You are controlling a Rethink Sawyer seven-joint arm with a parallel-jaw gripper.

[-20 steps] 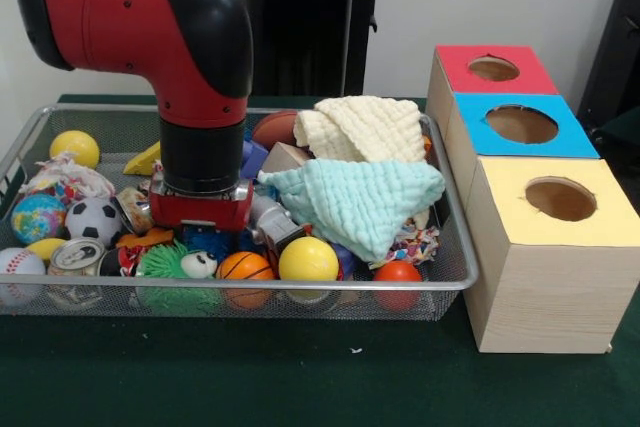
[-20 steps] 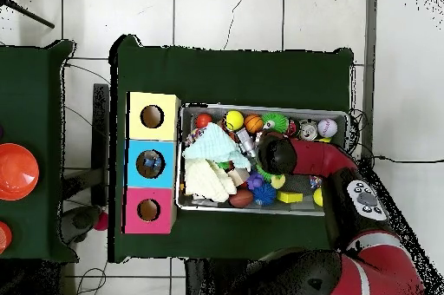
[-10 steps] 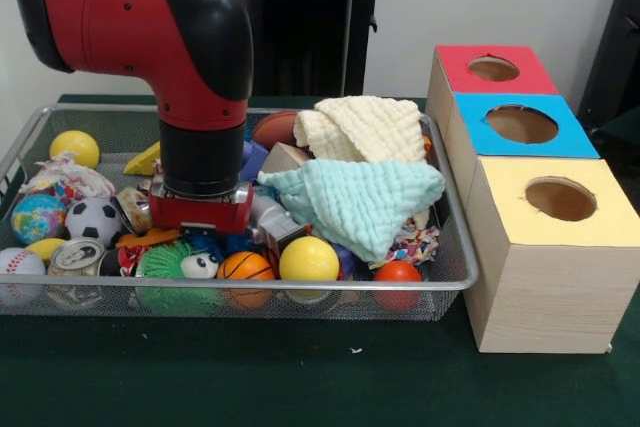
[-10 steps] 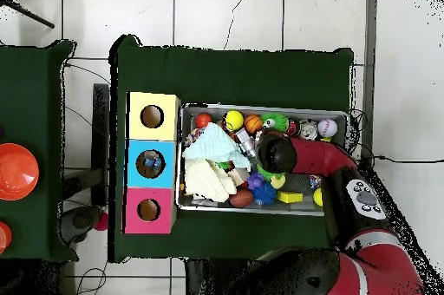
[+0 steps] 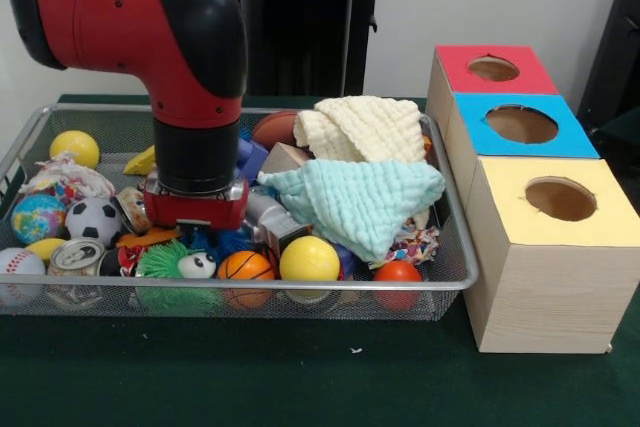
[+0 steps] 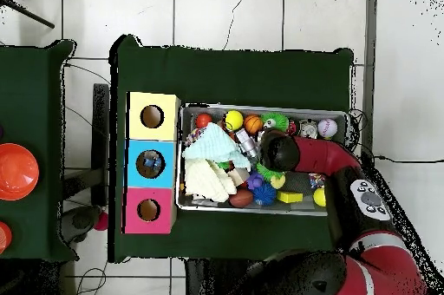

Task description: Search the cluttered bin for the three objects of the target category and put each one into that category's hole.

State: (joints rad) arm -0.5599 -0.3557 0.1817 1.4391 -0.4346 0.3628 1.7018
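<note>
The wire mesh bin [image 5: 455, 247] holds mixed toys, and my red and black arm comes straight down into its middle left. My gripper [image 5: 203, 234] is sunk among the clutter, just above a blue spiky ball [image 5: 212, 241] and behind a green spiky toy [image 5: 172, 264]; the wrist hides its state. Beside it lie a small basketball [image 5: 245, 267], a yellow ball [image 5: 308, 259] and a soccer ball [image 5: 93, 219]. Right of the bin stand three boxes with holes: red [image 5: 492, 69], blue [image 5: 522, 124] and yellow [image 5: 560, 199]. In the overhead view the arm's wrist [image 6: 276, 149] covers the gripper.
A teal cloth [image 5: 355, 199] and a cream cloth [image 5: 362, 127] drape over the bin's right half. A can [image 5: 76, 257], a baseball [image 5: 18, 265], a globe ball [image 5: 38, 217] and a rope toy [image 5: 65, 175] crowd the left end. Something small lies inside the blue box's hole [image 6: 152, 163].
The arm has shifted a little to the left in the front view. The toys around it look unmoved.
</note>
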